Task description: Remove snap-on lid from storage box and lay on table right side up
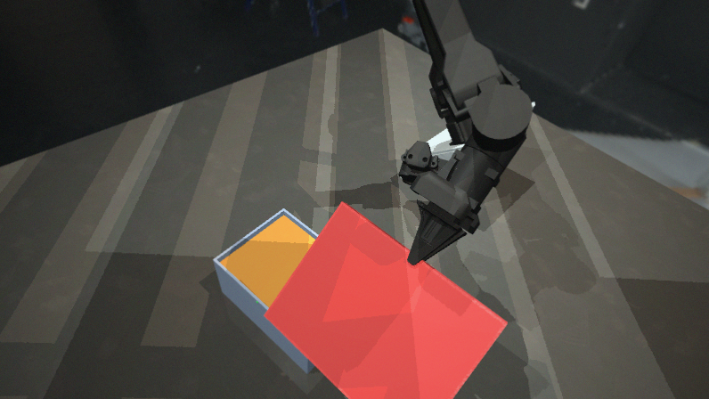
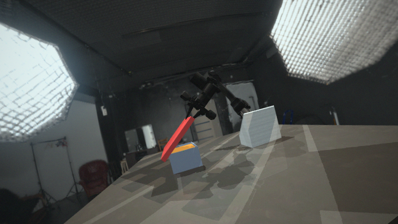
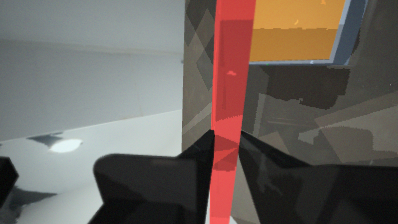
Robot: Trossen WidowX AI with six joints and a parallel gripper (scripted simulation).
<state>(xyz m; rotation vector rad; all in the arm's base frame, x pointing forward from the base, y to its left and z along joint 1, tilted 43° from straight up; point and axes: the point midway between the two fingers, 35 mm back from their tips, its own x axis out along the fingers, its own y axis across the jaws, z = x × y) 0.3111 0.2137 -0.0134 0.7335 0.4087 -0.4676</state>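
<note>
My gripper (image 1: pixel 415 260) (image 2: pixel 190 117) (image 3: pixel 225 135) is shut on the upper edge of the red lid (image 1: pixel 387 297) (image 2: pixel 176 139) (image 3: pixel 234 60). The lid is off the box and hangs steeply tilted, its lower edge beside the box in the exterior view. It hides the right part of the box in the top view. The blue-grey storage box (image 1: pixel 238 292) (image 2: pixel 186 161) (image 3: pixel 351 27) stands upright and open on the table, with an orange inside (image 1: pixel 267 252) (image 2: pixel 183 148) (image 3: pixel 295 40). I cannot tell whether lid and box touch.
The table (image 1: pixel 149 297) (image 2: pixel 292 180) (image 3: pixel 325 130) has light and dark bands. A pale, slanted block (image 2: pixel 259 128) stands by the arm's base, behind and right of the box in the exterior view. The arm hides most of this block (image 1: pixel 444 140) in the top view.
</note>
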